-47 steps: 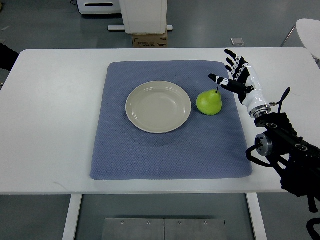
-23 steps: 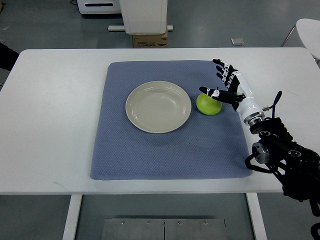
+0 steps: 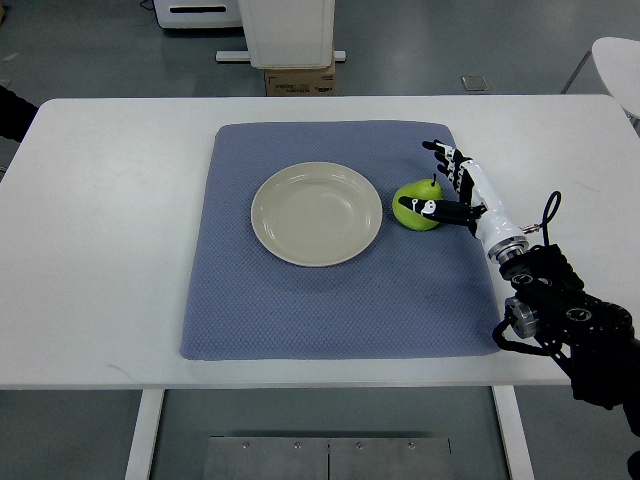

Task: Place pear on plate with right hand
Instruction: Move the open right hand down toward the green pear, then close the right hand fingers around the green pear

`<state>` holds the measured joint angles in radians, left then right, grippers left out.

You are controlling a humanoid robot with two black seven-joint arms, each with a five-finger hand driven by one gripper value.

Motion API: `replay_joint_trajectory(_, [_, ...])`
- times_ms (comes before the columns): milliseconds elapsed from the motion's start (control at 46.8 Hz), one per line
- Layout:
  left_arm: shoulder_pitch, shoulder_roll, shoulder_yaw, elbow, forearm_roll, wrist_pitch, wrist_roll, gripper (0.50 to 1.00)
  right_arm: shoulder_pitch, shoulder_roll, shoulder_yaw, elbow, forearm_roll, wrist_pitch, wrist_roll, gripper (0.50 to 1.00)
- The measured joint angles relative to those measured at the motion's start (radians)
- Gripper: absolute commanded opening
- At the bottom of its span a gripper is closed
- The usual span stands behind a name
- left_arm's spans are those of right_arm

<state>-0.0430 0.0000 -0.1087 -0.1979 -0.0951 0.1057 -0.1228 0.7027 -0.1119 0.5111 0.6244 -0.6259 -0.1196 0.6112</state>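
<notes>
In the top view, your right hand (image 3: pixel 452 192), white-shelled with black finger joints, comes in from the right edge and sits against the right side of the green, rounded pear (image 3: pixel 415 206). The thumb lies across the near side of the fruit and the other fingers (image 3: pixel 441 158) fan out past its far side, so the hand is spread around the pear rather than pressed shut on it. You cannot call this a firm grasp yet: the thumb looks to be touching the skin, but whether the far fingers touch it is not clear from this angle.

The pear rests on the blue-grey textured cloth mat (image 3: pixel 340 300), just beside the right rim of the round, cream-coloured shallow plate (image 3: pixel 316 213), without touching it. The plate is empty and sits near the middle of the mat, which in turn lies on the white surface (image 3: pixel 110 250). Your left hand does not show anywhere in the frame.

As for progress, you are early in the task. The reach looks done, since the hand has arrived at the fruit. What remains is nearly everything that counts: closing the fingers to a secure hold, lifting the pear clear of the mat, carrying it the short way left over the plate's rim, setting it down in the dish and letting go. The fruit is round and smooth, so expect it to roll toward the plate if the thumb pushes before the far fingers close.
</notes>
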Motion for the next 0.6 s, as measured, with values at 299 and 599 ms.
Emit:
replay_joint_trajectory(299, [0.0,0.0,0.0,0.0,0.0,0.0,0.0,1.0,0.0,0.014,-0.081,0.003,0.0,-0.043,0.0,0.97])
replay_joint_trajectory(599, [0.0,0.0,0.001,0.0,0.0,0.0,0.0,1.0,0.0,0.037,-0.093,-0.001,-0.001,-0.062,0.0,0.935])
